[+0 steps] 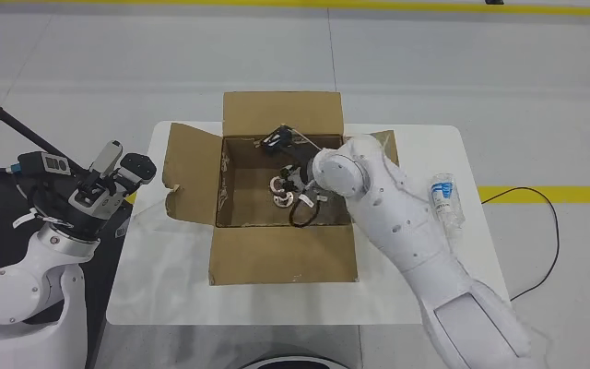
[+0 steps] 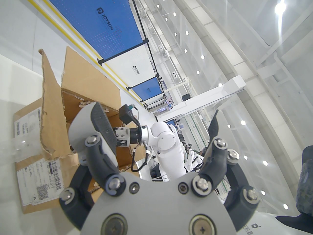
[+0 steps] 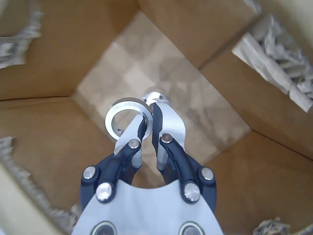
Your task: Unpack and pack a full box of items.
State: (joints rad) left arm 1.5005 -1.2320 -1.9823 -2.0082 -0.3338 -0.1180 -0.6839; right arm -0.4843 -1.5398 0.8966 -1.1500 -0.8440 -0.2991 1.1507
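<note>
Metal ring [image 3: 128, 103] nipped by its thin wall in right gripper [image 3: 148, 116], inside box [image 3: 49, 74] — may slip; left gripper [image 2: 156, 116] wide

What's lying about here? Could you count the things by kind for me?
Cardboard box: 1
Metal ring, held in the right gripper: 1
Metal part behind it, half hidden: 1
Clear plastic bottle on the table: 1
Total: 4
</note>
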